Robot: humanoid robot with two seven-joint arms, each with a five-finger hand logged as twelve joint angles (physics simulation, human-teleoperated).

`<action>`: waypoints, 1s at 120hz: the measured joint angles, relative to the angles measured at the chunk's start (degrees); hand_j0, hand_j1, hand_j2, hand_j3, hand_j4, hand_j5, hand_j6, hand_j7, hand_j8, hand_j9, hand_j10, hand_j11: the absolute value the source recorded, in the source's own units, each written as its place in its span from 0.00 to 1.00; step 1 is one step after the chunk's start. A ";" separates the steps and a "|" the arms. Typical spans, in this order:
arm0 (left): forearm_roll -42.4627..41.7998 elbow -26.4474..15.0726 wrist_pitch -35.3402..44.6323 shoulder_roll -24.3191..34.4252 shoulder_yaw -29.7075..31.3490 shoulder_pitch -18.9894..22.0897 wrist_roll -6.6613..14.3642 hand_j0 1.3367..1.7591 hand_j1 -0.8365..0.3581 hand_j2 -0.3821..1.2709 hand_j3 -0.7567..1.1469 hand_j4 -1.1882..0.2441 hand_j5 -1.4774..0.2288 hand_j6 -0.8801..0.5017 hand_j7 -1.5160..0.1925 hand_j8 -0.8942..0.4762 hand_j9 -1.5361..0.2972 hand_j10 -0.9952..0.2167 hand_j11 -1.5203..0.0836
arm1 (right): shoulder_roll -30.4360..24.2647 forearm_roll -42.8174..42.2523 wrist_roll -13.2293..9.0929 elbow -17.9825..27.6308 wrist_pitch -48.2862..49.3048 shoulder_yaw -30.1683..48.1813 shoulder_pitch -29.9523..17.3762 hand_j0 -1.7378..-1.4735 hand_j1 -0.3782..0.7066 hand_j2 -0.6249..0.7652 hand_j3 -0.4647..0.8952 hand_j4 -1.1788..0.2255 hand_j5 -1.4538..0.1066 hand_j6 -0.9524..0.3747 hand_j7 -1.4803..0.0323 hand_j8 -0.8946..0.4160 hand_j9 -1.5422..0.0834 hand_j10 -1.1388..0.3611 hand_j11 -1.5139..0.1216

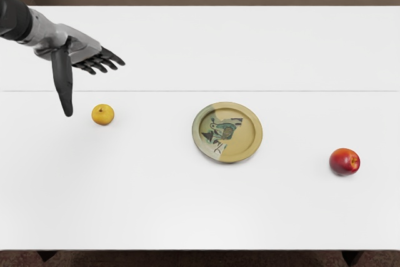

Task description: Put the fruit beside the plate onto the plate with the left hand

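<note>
A small yellow fruit [103, 114] sits on the white table, well left of the plate [250, 148]. The plate is olive-tan with a painted picture in its middle and holds nothing. A red apple [344, 161] lies on the table far to the plate's right. My left hand [84, 67] hovers above and slightly left of the yellow fruit, its arm entering from the upper left. The hand is open: the dark fingers [103, 62] stretch out to the right and the thumb [63, 85] points down, ending just left of the fruit without touching it.
The white table [200, 211] spans nearly the whole view, with a seam line running across its middle. Its front edge lies near the bottom of the picture and a brown wall strip shows at the top.
</note>
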 joint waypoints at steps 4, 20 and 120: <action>0.00 0.02 0.00 0.00 -0.03 0.00 0.00 0.76 0.99 0.23 0.40 0.83 0.86 0.63 0.88 0.65 0.83 0.82 0.94 | 0.00 0.06 -0.05 0.00 -0.01 0.04 -0.02 0.30 0.04 0.45 0.34 0.83 0.92 0.71 0.97 0.68 0.94 0.75 0.92; 0.01 0.01 0.00 0.15 -0.03 0.00 0.00 0.76 0.99 0.23 0.40 0.83 0.86 0.63 0.88 0.65 0.83 0.82 0.94 | 0.00 0.03 -0.13 0.02 -0.02 -0.02 -0.03 0.30 0.04 0.45 0.34 0.83 0.92 0.71 0.97 0.68 0.94 0.75 0.92; 0.64 -21.02 36.59 -1.49 -2.84 -8.69 8.88 0.76 0.99 0.23 0.40 0.83 0.86 0.63 0.88 0.65 0.83 0.82 0.94 | 0.00 0.00 -0.16 0.03 -0.02 -0.05 -0.01 0.30 0.04 0.45 0.34 0.83 0.92 0.71 0.97 0.68 0.94 0.75 0.92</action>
